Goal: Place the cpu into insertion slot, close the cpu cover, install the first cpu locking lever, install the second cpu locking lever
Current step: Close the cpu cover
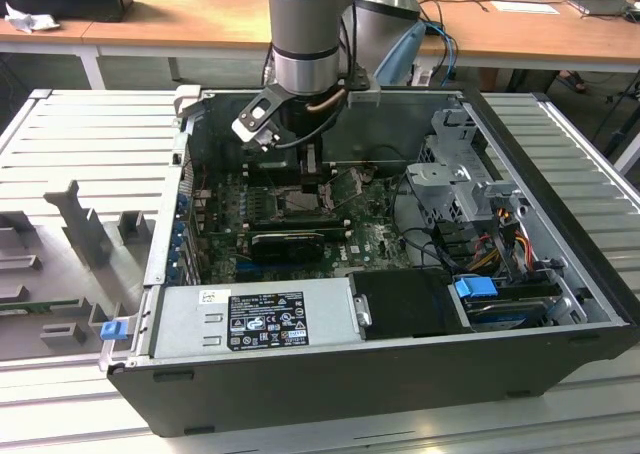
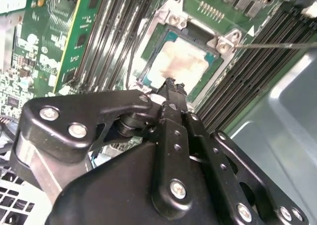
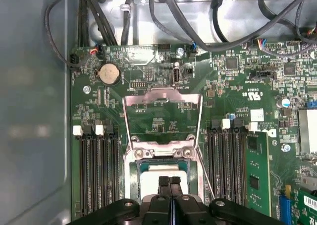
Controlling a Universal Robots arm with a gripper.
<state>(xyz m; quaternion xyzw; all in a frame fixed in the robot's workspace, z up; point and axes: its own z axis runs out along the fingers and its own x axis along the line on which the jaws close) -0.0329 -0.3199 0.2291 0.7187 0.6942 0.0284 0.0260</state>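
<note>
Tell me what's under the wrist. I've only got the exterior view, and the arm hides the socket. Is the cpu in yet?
Observer: Yes. In the second wrist view the cpu lies flat in the insertion slot.
Operator: And the cover?
Observer: In the first wrist view the cpu cover is swung open, and the green board shows through its cut-out.
Operator: What about the fingers?
Observer: The fingers are pressed together with nothing between them, tips at the cpu's edge. I can't tell whether they touch it.
</note>
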